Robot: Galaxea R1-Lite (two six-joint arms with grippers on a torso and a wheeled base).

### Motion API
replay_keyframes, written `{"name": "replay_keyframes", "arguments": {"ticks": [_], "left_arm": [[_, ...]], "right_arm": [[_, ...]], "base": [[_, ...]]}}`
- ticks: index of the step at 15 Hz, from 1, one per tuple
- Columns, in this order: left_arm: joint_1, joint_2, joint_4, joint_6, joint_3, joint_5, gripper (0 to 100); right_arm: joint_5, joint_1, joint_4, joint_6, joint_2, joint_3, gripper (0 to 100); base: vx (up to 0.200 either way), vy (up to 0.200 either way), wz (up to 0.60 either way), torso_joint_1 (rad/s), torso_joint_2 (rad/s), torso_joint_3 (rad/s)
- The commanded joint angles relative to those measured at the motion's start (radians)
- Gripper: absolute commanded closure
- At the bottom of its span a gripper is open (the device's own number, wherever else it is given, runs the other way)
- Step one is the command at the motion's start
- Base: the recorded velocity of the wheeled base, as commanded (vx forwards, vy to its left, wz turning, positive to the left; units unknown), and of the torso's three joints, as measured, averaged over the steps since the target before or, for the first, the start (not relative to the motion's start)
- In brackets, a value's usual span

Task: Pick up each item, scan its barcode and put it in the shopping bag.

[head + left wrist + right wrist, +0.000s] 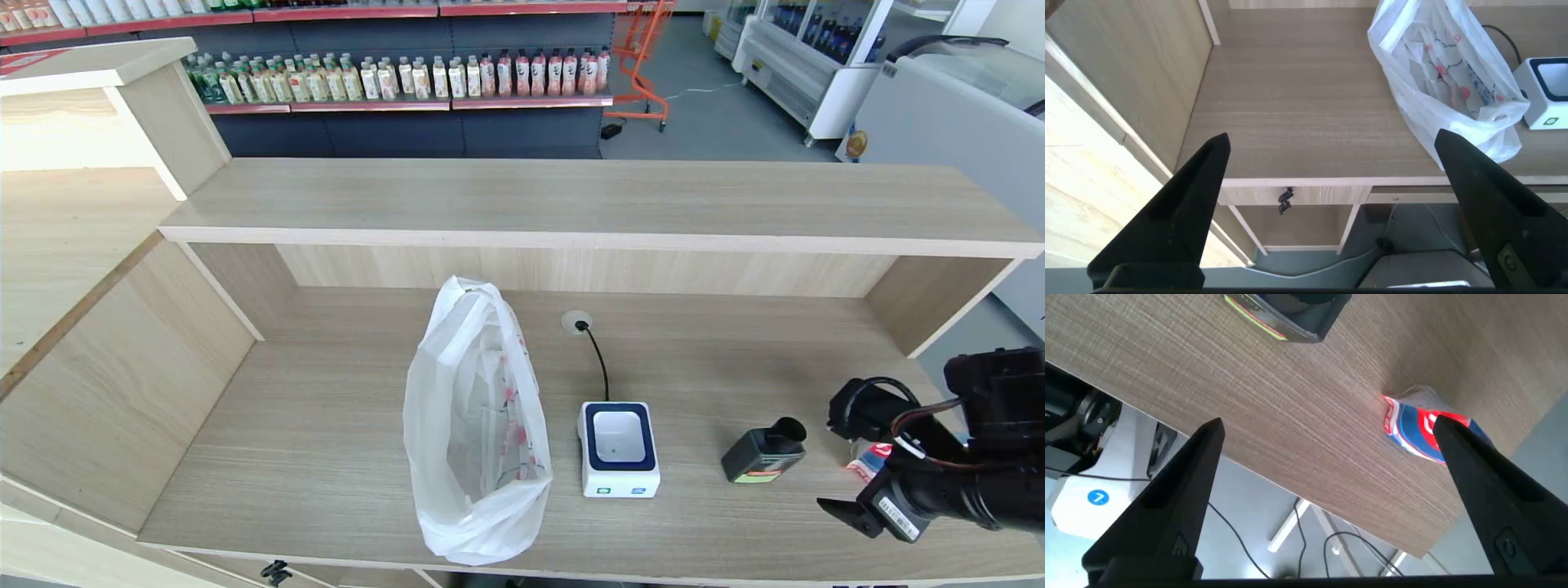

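Note:
A white plastic shopping bag [478, 425] stands open on the wooden counter, left of the white and blue barcode scanner [618, 447]. A dark bottle with a black cap [763, 453] stands upright right of the scanner. A red, white and blue packet [869, 461] lies right of it, partly hidden by my right arm. My right gripper [1331, 498] is open over the counter's front edge, with the packet [1422, 427] and the bottle [1290, 314] ahead of it. My left gripper [1335, 204] is open, off the counter's front left, and the bag [1449, 69] lies ahead.
The counter [326, 425] has a raised back shelf [588, 204] and side walls. A black cable [598, 359] runs from the scanner to a hole in the top. Store shelves of bottles and fridges stand behind.

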Motion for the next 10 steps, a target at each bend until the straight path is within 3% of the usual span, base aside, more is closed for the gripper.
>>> {"name": "replay_keyframes", "arguments": {"ticks": [1,6,10], "left_arm": [[0.0,0.0,0.0,0.0,0.0,0.0,0],[0.0,0.0,0.0,0.0,0.0,0.0,0],[0.0,0.0,0.0,0.0,0.0,0.0,0]], "right_arm": [[0.051,-0.001,-0.044,-0.002,0.094,0.0,0],[0.074,-0.003,-0.176,-0.005,0.239,-0.014,0],[0.132,0.012,-0.19,-0.004,0.308,-0.084,0]], "base": [[0.0,0.0,0.0,0.0,0.0,0.0],[0.0,0.0,0.0,0.0,0.0,0.0],[0.0,0.0,0.0,0.0,0.0,0.0]]}}
